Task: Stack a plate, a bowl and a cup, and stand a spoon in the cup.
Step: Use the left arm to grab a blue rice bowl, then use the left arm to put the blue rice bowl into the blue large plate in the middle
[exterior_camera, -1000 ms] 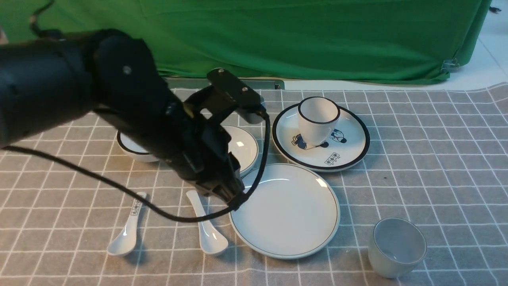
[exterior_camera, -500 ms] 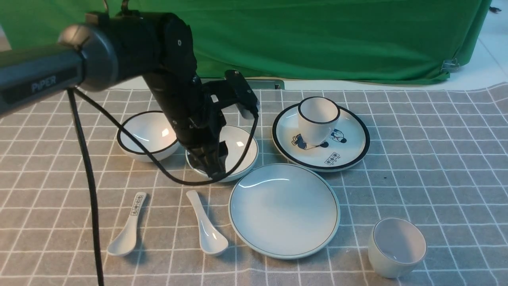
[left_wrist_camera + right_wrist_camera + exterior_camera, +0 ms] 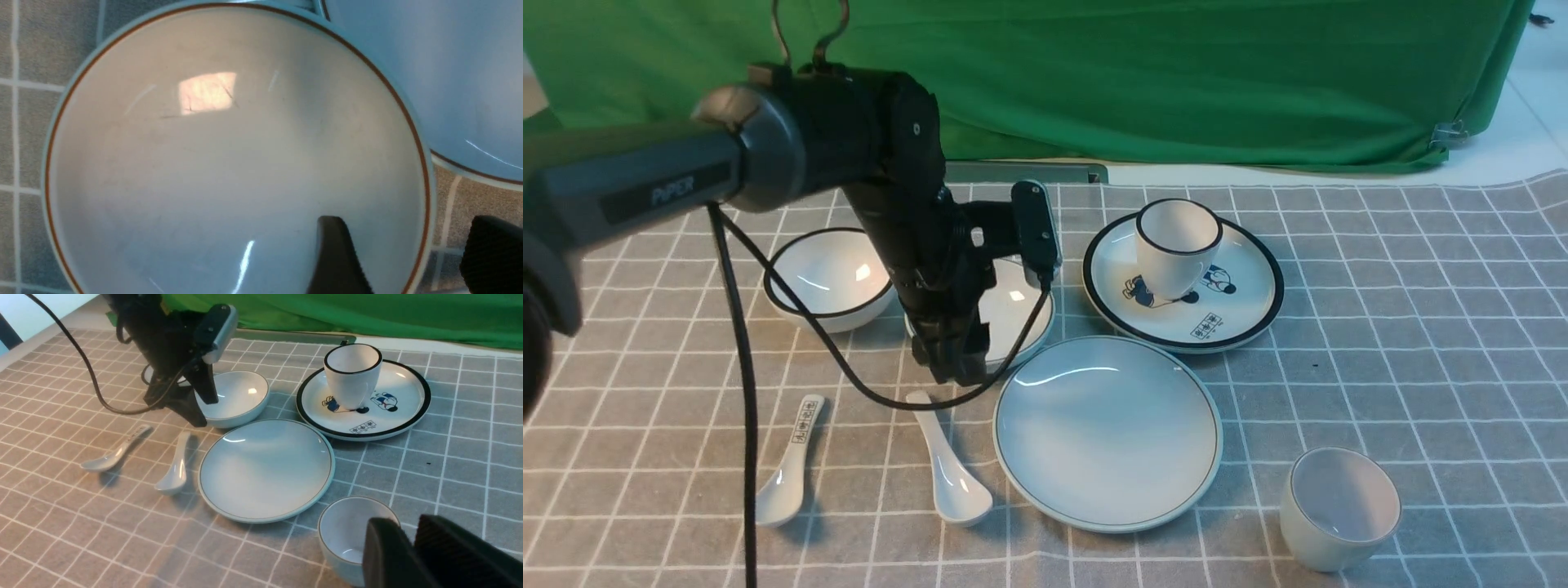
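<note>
The pale grey-green bowl [image 3: 1017,306] [image 3: 229,163] sits behind the plate [image 3: 1107,433]. My left gripper [image 3: 956,367] [image 3: 412,261] hangs open over the bowl's near rim, with one finger [image 3: 335,261] inside the bowl and the other finger [image 3: 494,257] outside over the cloth. The cup [image 3: 1339,506] [image 3: 347,535] stands alone, to the right of the plate and nearer the front. The plain spoon [image 3: 947,465] lies left of the plate. My right gripper [image 3: 406,526] shows only in the right wrist view, near the cup, its jaws a little apart with nothing between them.
A black-rimmed white bowl [image 3: 829,278] stands left of the pale bowl. A white cup [image 3: 1176,245] stands on the cartoon plate [image 3: 1241,318] at the back right. A spoon with printed characters [image 3: 788,474] lies at the front left. A green cloth [image 3: 1176,82] hangs behind.
My left arm has swung down and back from the plate's left edge to the pale bowl's near rim. Its gripper has opened.
</note>
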`<action>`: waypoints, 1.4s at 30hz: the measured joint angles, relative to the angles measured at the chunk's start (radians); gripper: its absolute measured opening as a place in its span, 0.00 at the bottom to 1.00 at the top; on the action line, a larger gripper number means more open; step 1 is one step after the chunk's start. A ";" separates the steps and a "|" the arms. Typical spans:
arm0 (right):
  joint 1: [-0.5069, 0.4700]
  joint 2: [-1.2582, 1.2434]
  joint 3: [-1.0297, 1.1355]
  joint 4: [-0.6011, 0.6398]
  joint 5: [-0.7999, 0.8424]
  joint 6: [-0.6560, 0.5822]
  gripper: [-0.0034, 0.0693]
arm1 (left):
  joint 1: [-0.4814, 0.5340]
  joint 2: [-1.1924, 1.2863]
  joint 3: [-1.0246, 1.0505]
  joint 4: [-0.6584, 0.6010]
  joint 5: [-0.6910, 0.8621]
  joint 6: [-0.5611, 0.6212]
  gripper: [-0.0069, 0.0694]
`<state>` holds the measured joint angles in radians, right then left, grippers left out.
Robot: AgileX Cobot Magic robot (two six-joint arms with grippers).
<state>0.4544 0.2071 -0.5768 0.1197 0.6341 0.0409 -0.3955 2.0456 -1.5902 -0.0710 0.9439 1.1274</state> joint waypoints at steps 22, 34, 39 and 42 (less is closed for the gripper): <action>0.000 0.000 0.000 -0.002 0.027 -0.032 0.24 | -0.082 -0.132 0.000 -0.021 0.049 -0.231 0.12; 0.000 0.000 0.000 -0.002 0.027 -0.041 0.24 | -0.388 -0.084 0.086 0.173 -0.059 -0.351 0.12; 0.000 0.000 0.000 -0.002 0.027 -0.046 0.24 | -0.392 -0.047 0.086 0.185 -0.093 -0.362 0.12; 0.000 0.000 0.000 -0.002 0.027 -0.046 0.24 | -0.392 -0.042 0.086 0.185 -0.094 -0.362 0.13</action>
<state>0.4544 0.2074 -0.5768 0.1175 0.6615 -0.0054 -0.7873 2.0034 -1.5043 0.1135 0.8497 0.7658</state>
